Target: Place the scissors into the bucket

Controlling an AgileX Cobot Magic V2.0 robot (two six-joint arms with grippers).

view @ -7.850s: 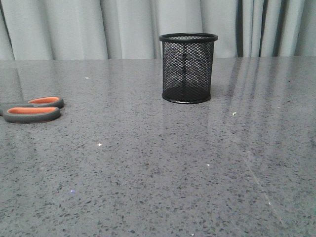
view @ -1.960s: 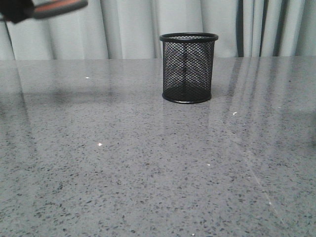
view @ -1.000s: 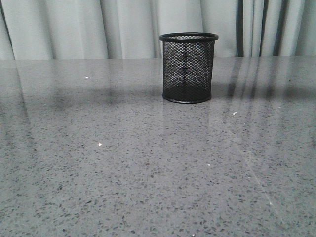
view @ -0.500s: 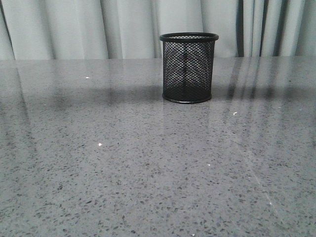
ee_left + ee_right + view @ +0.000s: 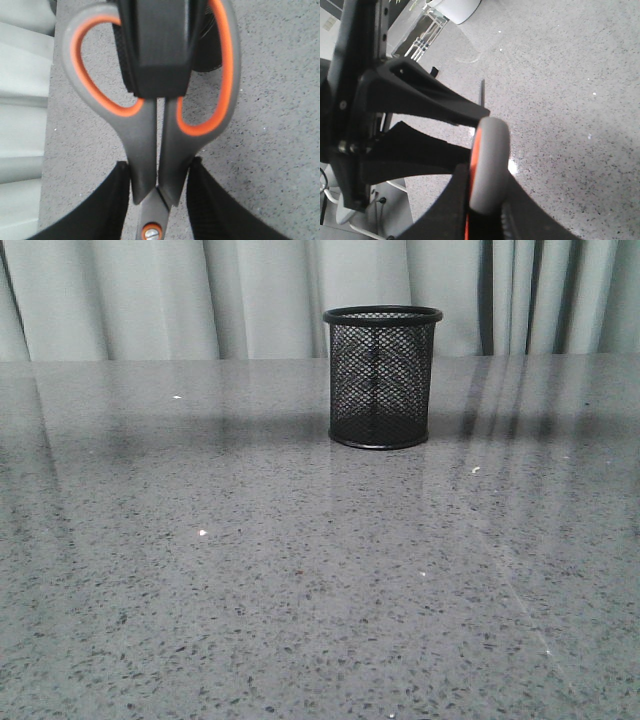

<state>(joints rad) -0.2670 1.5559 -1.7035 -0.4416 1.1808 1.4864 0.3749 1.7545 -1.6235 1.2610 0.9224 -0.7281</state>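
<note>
Grey-orange scissors between pincer fingers

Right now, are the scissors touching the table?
Apart. The left wrist view shows the scissors clamped in the left end effector, and the front view's table is bare of them.

The worktop looks like polished grey speckled stone, glossy enough to throw back pale streaks of the cloth curtain hanging in soft matt folds behind it. The bucket is fine black wire mesh, see-through, with a smooth solid black rim and base that look like painted metal with a slight sheen. The scissors have matt grey plastic handles with a smooth orange lining inside the loops, a bare metal blade base with a small screw, and the black pieces pressing on them look like matt plastic with rougher, rubbery-looking pads.
</note>
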